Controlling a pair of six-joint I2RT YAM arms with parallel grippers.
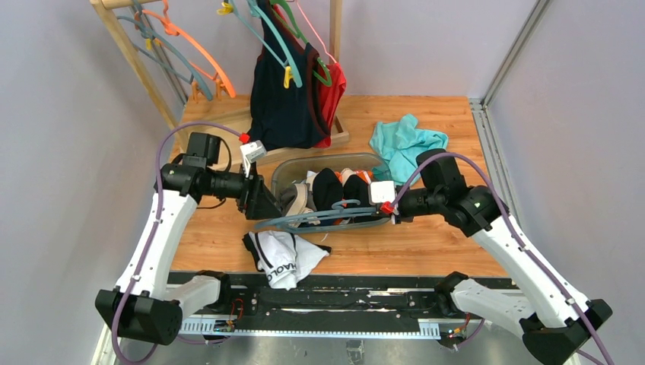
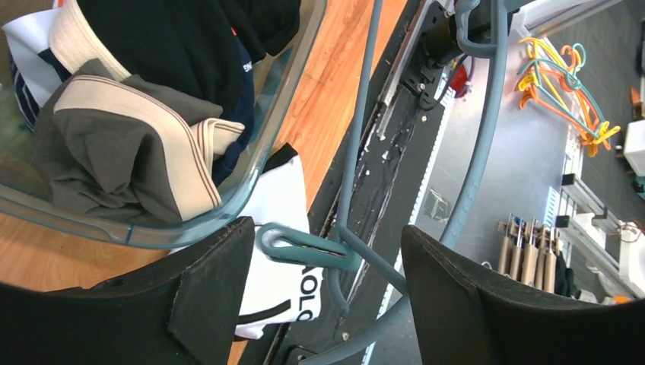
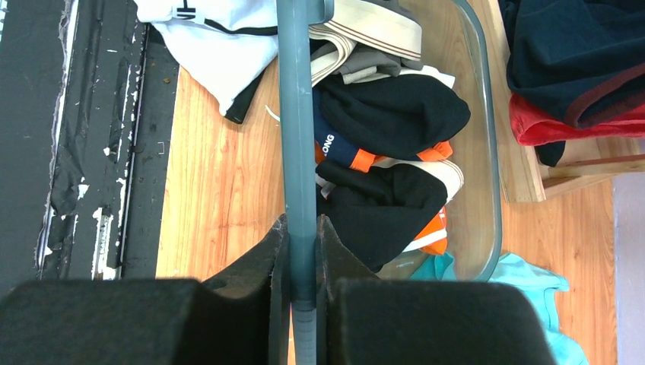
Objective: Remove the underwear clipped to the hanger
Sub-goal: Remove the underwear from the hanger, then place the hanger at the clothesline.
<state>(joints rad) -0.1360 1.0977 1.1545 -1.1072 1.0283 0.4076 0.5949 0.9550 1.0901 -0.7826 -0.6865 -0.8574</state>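
Right fingers (image 3: pixel 278 262) pinched hard on the hanger (image 3: pixel 297 114) bar, clear only from their own wrist, left fingers (image 2: pixel 205 281) spread wide with its clip (image 2: pixel 304 249) showing between, grey-brown briefs (image 2: pixel 114 144) in the tub (image 2: pixel 91 224) just beyond, white briefs (image 1: pixel 285 255) on the worktop (image 1: pixel 426 251) beside them.

Arms: 2, one gripper each: left gripper (image 1: pixel 261 201), right gripper (image 3: pixel 302 228).
Bin (image 1: pixel 275 179): 1, centre.
Hanger (image 3: pixel 297 114): 1, along the bin's 6 o'clock rim.
Outside the bin: 1 white brief (image 1: pixel 285 257), 6 o'clock.
In the bin: at least 3 told apart, 1 grey-brown brief (image 2: pixel 114 144) and 2 black briefs (image 1: pixel 327 186). The heap overlaps, so the full count is unclear.
Teal cloth (image 1: pixel 407 144): 1, 2 o'clock.
Rack (image 1: pixel 137 61): 1, 11 o'clock.
Navy top (image 1: pixel 281 106): 1, 12 o'clock.
Red garment (image 1: pixel 335 87): 1, 12 o'clock.
Rack hangers: several, tangled, not countable.
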